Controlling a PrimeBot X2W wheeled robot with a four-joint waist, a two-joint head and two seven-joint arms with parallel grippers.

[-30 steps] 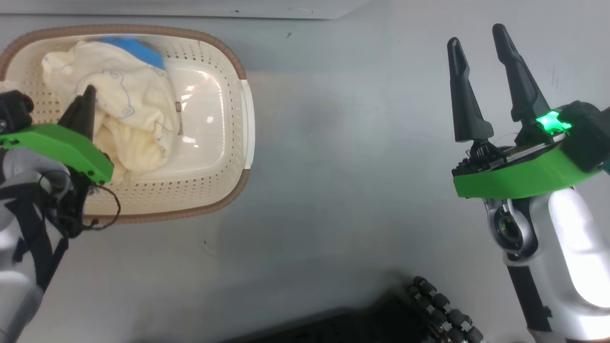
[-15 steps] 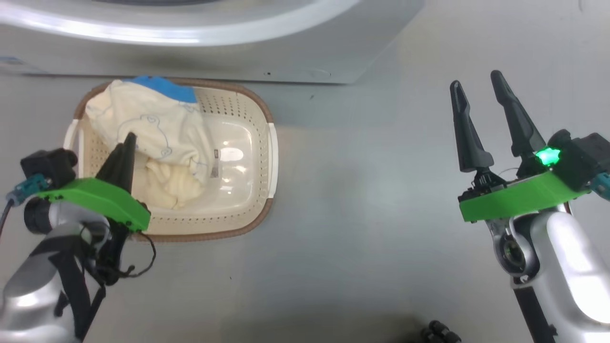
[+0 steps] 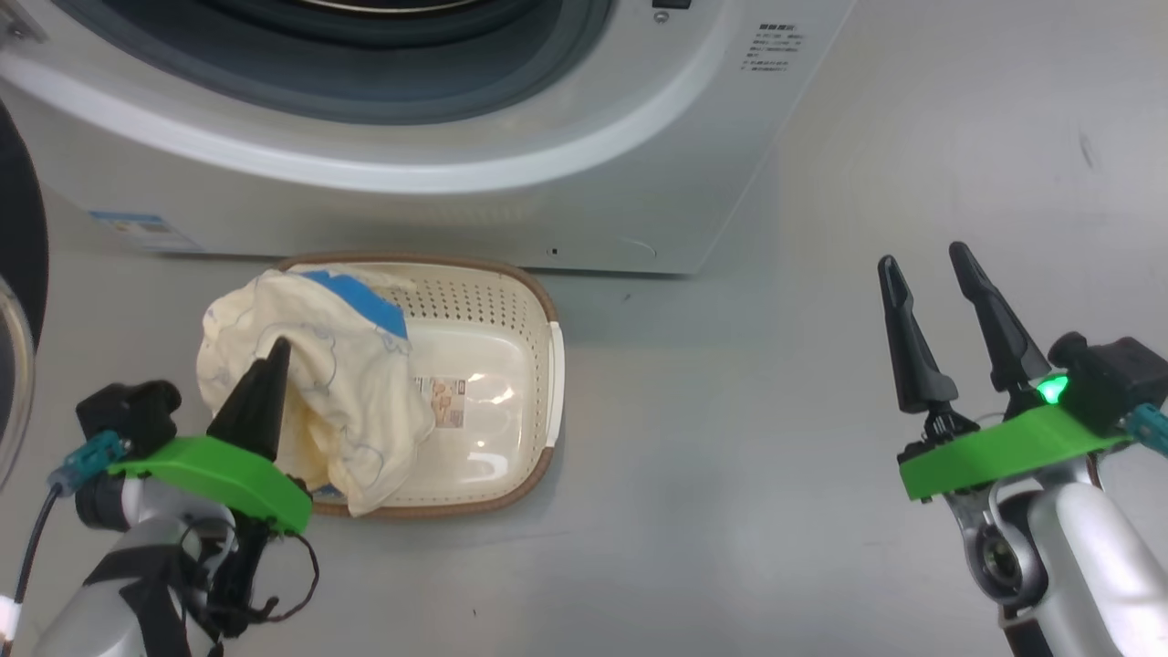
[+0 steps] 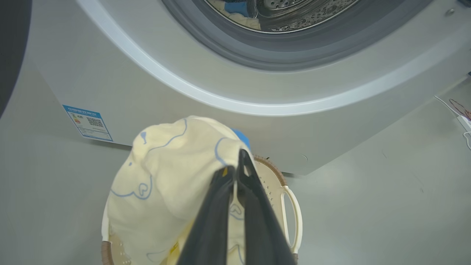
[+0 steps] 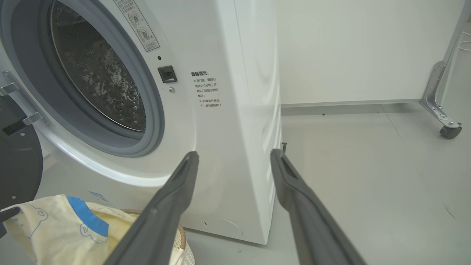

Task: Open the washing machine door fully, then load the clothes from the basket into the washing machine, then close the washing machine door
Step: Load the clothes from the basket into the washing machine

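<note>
The washing machine door (image 3: 16, 228) stood swung open at the left side of the washing machine (image 3: 456, 196), so the first step looked done. The basket (image 3: 544, 310) sat on the floor (image 3: 730, 411) just in front of the washing machine, below its drum opening. The left end effector (image 3: 276, 349) had its two fingers pressed together on a fold of the clothes (image 3: 338, 392), a pale yellow garment with blue trim. The garment was raised above the basket, with its lower end hanging over the rim farther from the washing machine. Inside the drum (image 4: 294, 14) a bit of yellow and blue cloth (image 4: 230, 9) was visible, so probably some loading was done. The right end effector (image 3: 922, 257) was to the right of the washing machine, fingers apart and holding nothing. In my judgement, the held garment had yet to go into the drum, and closing the door remained.
</note>
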